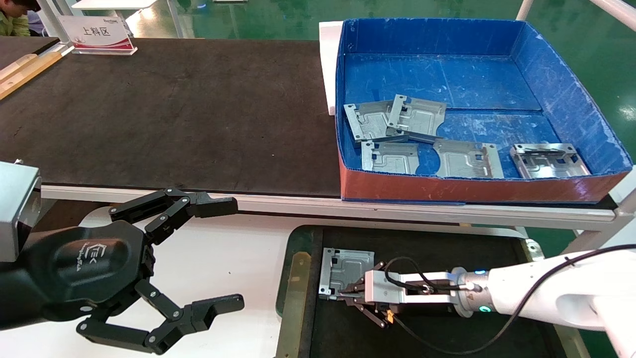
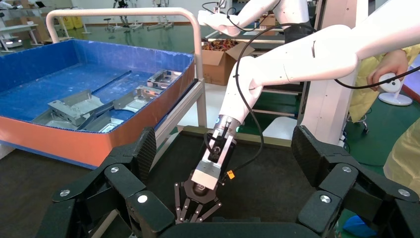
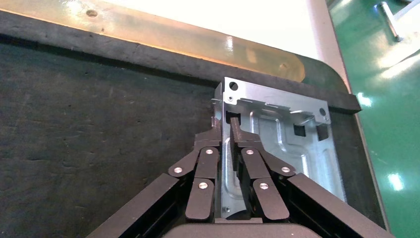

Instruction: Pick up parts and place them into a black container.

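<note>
Right hand (image 1: 343,293) pinches flat part (image 1: 345,268).

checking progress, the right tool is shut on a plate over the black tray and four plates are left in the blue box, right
Not quite: five plates are left in the blue box, not four, as the head view shows. The rest holds: the right tool is shut on a plate over the black tray, which the right wrist view confirms.
</note>
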You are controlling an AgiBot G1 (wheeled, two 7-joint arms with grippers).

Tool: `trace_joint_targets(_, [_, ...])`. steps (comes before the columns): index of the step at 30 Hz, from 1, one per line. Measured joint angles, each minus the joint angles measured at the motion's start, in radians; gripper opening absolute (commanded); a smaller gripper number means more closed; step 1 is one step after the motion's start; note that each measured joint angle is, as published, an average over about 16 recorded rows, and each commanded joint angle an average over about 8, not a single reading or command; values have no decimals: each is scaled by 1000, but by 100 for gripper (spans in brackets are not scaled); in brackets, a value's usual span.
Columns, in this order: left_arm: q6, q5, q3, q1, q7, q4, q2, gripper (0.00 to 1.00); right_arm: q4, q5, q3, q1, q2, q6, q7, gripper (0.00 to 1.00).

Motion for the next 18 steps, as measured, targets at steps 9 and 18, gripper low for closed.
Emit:
trace_joint_targets(9, [0,0,0,0,0,0,0,100,15,20,10,10,28,-47,-5,100])
trace_joint_targets(18, [0,0,0,0,0,0,0,100,122,81,41,12,100,-155,25,100])
